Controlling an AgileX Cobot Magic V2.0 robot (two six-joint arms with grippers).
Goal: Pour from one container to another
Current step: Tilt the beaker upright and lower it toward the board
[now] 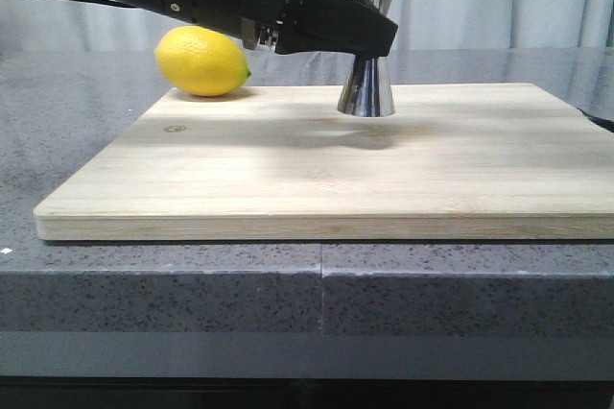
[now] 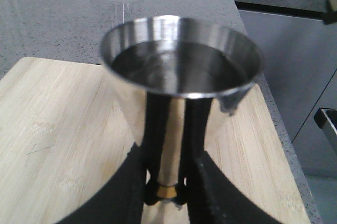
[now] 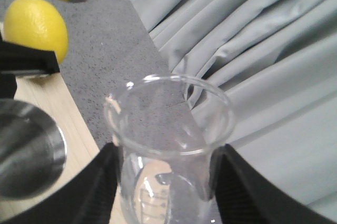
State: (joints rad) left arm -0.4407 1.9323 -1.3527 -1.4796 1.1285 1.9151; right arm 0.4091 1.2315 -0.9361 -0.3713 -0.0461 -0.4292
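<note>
Left pincer (image 1: 369, 44) is clamped right on the waist of the steel jigger (image 1: 366, 90), black fingers (image 2: 136, 182) pinching either side of the thin gold band, and that shows clearly from the left wrist camera. Jigger is held upright just above the wooden cutting board (image 1: 326, 169), toward its back edge, base clear of the wood, its top cone running out of the front picture. Looking down into it from the left wrist, the upper cup is wide open and its inside looks dark and glossy; whether that is liquid or only reflection, I cannot tell.

Over to the right pincer (image 3: 164, 182): it is gripping the small clear glass beaker (image 3: 168, 145), one black finger (image 3: 97, 187) pressed on each side of the glass. Faint printed marks show low on the beaker's wall. Beaker is held just beside the jigger's rim, which sits at the edge of the right wrist picture, with grey curtain (image 3: 263, 50) behind it. This beaker and the right arm are out of the front picture.

Lemon (image 1: 202, 61) rests at the board's far left corner, behind the left arm, on the wood.
</note>
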